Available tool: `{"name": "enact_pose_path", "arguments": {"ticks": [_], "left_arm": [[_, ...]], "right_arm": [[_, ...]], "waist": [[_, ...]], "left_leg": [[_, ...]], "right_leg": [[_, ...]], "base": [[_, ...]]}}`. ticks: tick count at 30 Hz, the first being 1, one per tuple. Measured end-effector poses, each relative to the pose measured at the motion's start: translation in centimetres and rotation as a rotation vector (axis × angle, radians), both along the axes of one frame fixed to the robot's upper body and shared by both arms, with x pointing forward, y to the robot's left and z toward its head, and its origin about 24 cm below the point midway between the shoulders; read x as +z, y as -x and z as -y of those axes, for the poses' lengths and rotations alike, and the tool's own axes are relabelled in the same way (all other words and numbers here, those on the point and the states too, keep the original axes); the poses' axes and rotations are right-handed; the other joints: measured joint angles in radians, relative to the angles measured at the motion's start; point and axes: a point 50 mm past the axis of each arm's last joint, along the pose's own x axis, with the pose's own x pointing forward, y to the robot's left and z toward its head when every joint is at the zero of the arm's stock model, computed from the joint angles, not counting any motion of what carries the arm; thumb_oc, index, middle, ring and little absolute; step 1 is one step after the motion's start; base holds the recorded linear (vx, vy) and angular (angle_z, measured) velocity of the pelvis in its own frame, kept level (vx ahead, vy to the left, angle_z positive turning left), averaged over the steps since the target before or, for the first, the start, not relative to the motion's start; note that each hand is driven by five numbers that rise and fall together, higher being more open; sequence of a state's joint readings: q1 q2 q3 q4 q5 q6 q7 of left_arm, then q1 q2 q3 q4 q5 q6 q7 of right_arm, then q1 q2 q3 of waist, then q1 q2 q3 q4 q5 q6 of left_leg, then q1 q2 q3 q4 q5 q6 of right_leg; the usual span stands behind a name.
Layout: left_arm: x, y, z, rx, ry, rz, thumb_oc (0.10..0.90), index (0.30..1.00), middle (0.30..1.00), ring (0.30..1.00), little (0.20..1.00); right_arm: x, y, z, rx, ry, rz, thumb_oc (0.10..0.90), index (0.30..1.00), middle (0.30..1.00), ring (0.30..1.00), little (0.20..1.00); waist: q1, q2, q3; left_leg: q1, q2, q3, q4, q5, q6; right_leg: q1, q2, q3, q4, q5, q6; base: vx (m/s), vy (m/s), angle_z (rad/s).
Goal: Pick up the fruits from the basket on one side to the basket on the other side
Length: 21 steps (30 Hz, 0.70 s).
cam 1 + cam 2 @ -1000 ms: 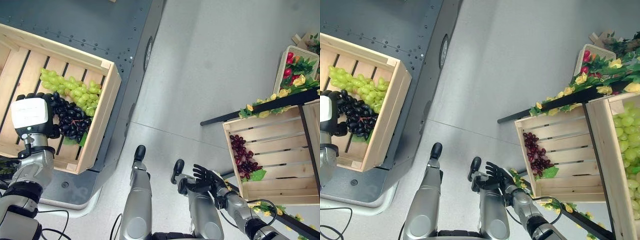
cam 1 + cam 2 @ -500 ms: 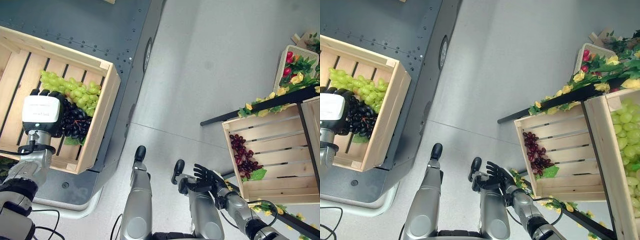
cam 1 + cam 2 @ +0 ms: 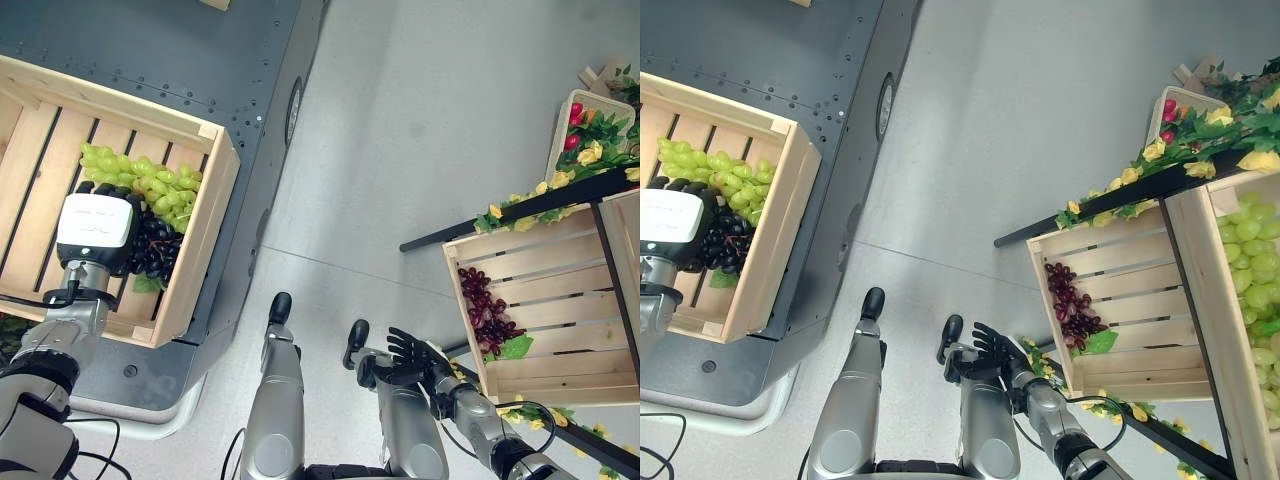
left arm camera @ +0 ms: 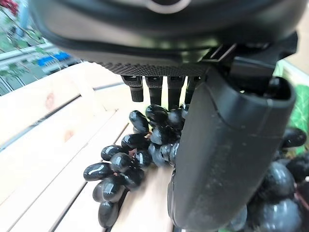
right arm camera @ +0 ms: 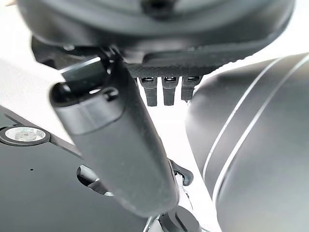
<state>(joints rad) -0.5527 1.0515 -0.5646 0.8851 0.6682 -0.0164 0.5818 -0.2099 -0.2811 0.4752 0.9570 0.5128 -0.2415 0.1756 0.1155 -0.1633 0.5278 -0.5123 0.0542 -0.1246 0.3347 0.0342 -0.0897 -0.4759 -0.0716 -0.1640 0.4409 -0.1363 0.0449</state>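
Note:
A wooden crate on my left holds a bunch of green grapes and a bunch of black grapes. My left hand hovers inside this crate, covering part of the black bunch. In the left wrist view its fingers and thumb are straight above the black grapes, holding nothing. A second wooden crate on my right holds red grapes with a green leaf. My right hand hangs low beside that crate, fingers spread, empty.
The left crate stands on a dark grey platform. A black bar with yellow flowers runs above the right crate. A basket of red fruit stands at the far right, and another crate with green grapes beside it.
My left hand has moved to the right across the black grapes, towards the green bunch and the crate's right wall. The right hand has stayed still.

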Motion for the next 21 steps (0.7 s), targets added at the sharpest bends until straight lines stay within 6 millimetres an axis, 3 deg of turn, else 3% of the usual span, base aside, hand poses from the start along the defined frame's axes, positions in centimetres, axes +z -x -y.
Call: {"name": "enact_pose_path", "arguments": {"ticks": [6,21], "left_arm": [[0.14,-0.25,-0.24,0.030,0.027,-0.026,0.400,0.300,0.300,0.300,0.300],[-0.24,0.34,-0.80,0.059,0.038,-0.006,0.400,0.300,0.300,0.300,0.300]], "right_arm": [[0.05,-0.04,-0.06,0.002,-0.001,0.003,0.800,0.900,0.900,0.900,0.900],[0.06,-0.05,-0.02,0.002,0.000,0.003,0.800,0.900,0.900,0.900,0.900]], "waist": [[-0.019,0.001,0.000],[-0.017,0.012,0.005]], "left_leg": [[0.000,0.000,0.005,0.000,-0.001,0.001],[0.016,0.000,0.010,-0.006,-0.001,0.002]], "right_leg": [[-0.002,0.000,0.006,0.001,0.001,0.002],[0.009,0.000,0.010,0.001,0.001,0.001]], "base": [[0.00,0.002,-0.01],[0.00,-0.014,0.00]]}}
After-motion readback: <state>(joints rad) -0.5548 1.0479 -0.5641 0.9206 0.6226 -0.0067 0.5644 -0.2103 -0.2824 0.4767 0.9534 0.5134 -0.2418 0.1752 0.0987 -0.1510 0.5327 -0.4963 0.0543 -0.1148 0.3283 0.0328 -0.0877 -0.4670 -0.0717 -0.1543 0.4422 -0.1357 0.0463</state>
